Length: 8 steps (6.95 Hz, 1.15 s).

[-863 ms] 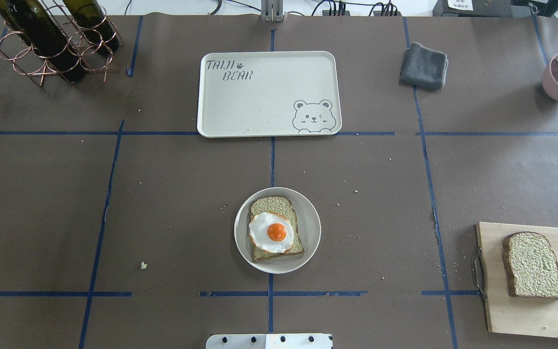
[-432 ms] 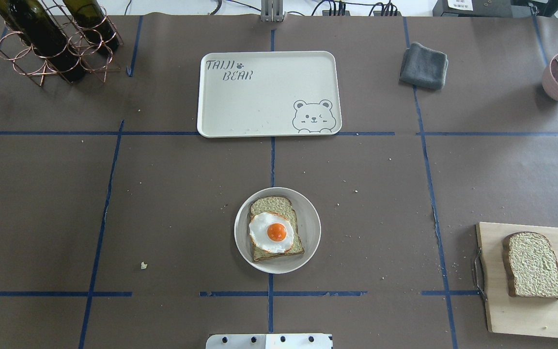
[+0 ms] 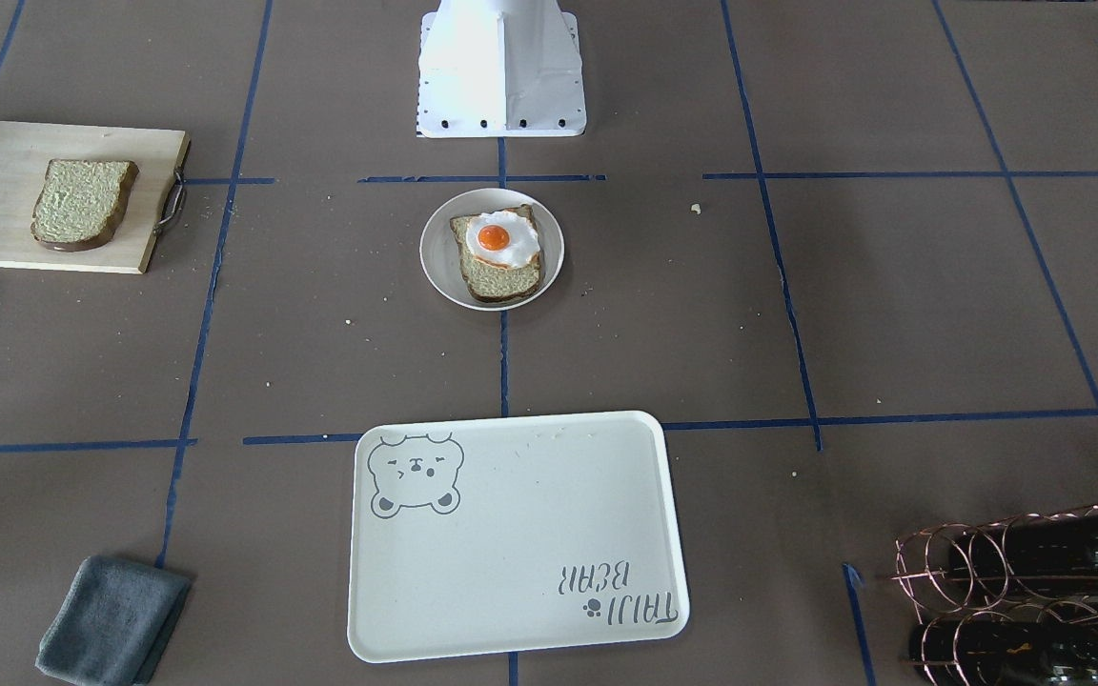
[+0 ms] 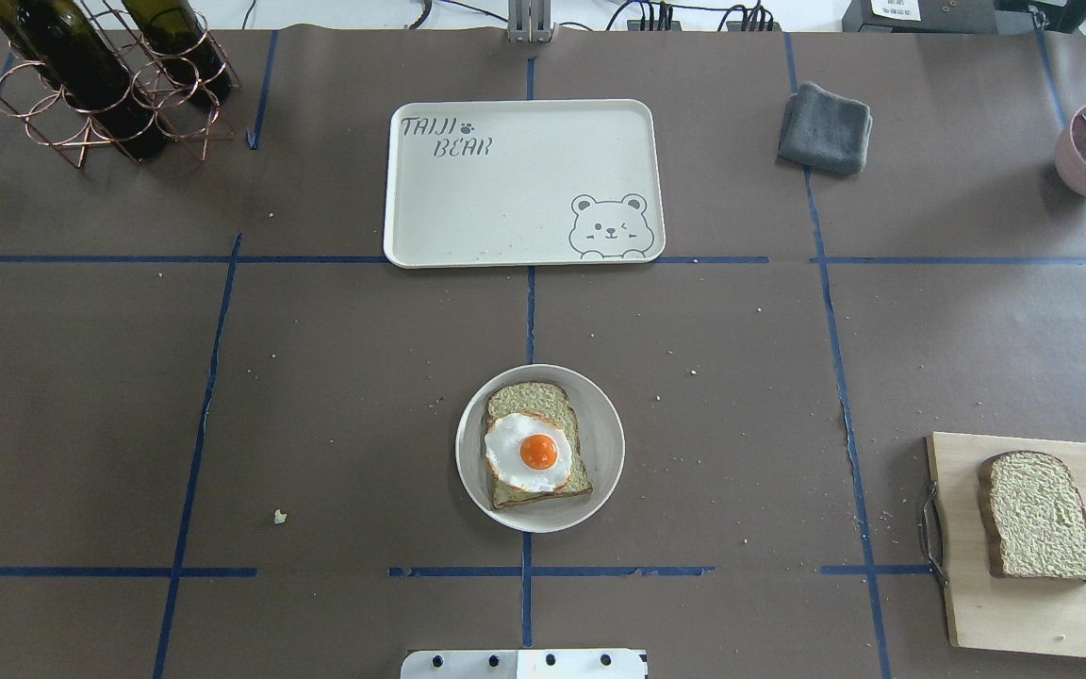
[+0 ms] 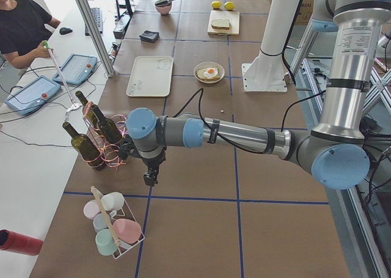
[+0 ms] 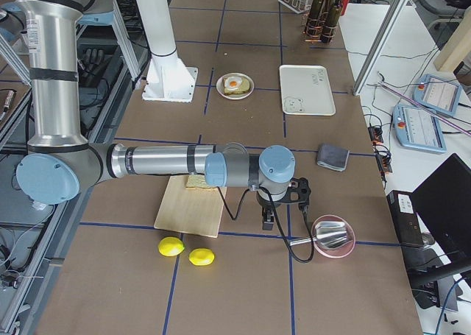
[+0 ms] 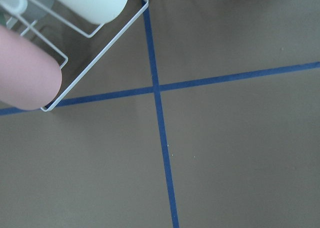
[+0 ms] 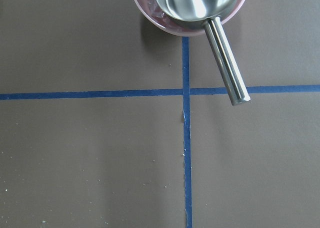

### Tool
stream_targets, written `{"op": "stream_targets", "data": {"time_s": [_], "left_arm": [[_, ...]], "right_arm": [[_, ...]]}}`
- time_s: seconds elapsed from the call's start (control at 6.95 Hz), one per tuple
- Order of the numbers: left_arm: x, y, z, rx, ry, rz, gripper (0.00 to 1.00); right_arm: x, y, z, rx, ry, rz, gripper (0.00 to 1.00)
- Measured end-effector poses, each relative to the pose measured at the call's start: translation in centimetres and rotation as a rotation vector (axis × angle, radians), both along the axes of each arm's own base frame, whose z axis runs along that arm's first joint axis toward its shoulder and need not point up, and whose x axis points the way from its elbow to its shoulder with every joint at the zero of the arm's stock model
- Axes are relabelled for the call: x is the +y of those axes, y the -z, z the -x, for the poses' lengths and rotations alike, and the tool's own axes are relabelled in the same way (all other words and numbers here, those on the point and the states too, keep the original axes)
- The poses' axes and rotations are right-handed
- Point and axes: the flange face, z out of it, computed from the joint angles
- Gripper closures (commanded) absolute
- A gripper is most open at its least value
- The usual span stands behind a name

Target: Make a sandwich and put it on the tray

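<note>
Brown bench (image 4: 336, 396): half-built sandwich (image 4: 535, 446) on plate (image 4: 605, 443), 6 o'clock of tray (image 4: 505, 189); 2nd slice (image 4: 1038, 517) on board (image 4: 977, 604) at 3. My L pincer (image 5: 149, 180), R pincer (image 6: 268, 222): both empty; open or shut can't be told.

Nothing shows as changed. In the overhead view the sandwich (image 4: 537, 445) (half-built so far, egg on one slice) lies at the same near-middle spot on its plate (image 4: 604, 415). The second slice (image 4: 1038, 516) has not shifted on the cutting board (image 4: 1024, 613) at the near right, and the tray (image 4: 505, 207) sits as before at the far middle. Neither arm enters that view then or now, so any move of the left gripper (image 5: 148, 179) or right gripper (image 6: 268, 221) cannot be told.
</note>
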Motion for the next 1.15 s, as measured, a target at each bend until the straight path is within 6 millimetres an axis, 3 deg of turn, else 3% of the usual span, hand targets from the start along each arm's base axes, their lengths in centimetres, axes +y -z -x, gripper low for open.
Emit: {"op": "stream_targets", "data": {"time_s": [0.14,0.29,0.58,0.86,1.15], "left_arm": [[-2.3,3.4,-0.9,0.005,-0.016,-0.083,0.0],[-3.9,6.4,-3.2,0.01,-0.054,-0.178,0.0],[-5.2,10.3,-10.5,0.038,-0.109,-0.222,0.0],[-5.8,15.1,-19.8,0.088,-0.101,-0.128,0.0],[-4.8,18.6,-25.1,0.156,-0.012,-0.071,0.0]], "right_arm": [[-0.8,1.8,0.4,-0.001,-0.007,-0.018,0.0],[-2.1,4.1,1.2,-0.007,-0.008,-0.044,0.0],[-3.1,6.7,4.5,-0.065,0.037,-0.061,0.0],[-2.4,8.2,6.9,-0.114,0.067,-0.057,0.0],[0.4,8.4,8.2,-0.089,0.03,-0.036,0.0]]}}
